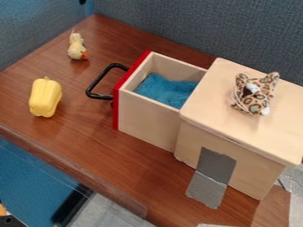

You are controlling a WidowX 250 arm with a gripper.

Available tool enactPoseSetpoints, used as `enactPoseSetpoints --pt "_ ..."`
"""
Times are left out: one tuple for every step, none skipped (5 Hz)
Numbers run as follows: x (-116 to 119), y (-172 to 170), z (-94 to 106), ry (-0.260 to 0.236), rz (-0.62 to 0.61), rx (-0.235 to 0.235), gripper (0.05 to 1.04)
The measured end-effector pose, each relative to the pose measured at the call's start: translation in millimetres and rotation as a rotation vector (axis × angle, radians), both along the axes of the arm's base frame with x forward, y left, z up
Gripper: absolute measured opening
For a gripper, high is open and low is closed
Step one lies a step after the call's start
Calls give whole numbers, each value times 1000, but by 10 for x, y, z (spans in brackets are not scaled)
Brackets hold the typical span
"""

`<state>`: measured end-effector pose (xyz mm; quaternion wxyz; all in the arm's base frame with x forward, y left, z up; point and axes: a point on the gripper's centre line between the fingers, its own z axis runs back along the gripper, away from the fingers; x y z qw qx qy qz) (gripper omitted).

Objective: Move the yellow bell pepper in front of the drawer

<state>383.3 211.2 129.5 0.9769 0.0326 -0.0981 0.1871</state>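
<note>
- A brown tabletop (148,162) is bordered by blue-gray panels (177,24) from about 10 to 2 o'clock; its front edge is seen below, run from 9 toward 6 o'clock.
- Bare wood is left between the yellow bell pepper (45,97) and the black handle (91,88), set between 2 and 3 o'clock from it; the two are kept apart.
- At 1 o'clock from the pepper, a small toy bird (75,46) is placed, well apart from it.
- The gripper is open and not closed on anything; the pepper's place relative to it cannot be told.
- The pepper is set on the wood at about 9 o'clock from the red-fronted drawer (148,113), its stem pointed to 12.
- The drawer is pulled open, with blue fabric (165,90) held inside.
</note>
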Motion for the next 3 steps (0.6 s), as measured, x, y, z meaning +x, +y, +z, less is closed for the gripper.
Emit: enactPoseSetpoints --pt "-34 -21 -178 40 0 -24 1001" --pt "-331 -200 -407 111 -56 -59 1001" --pt "-579 -322 -385 112 -88 -77 1001"
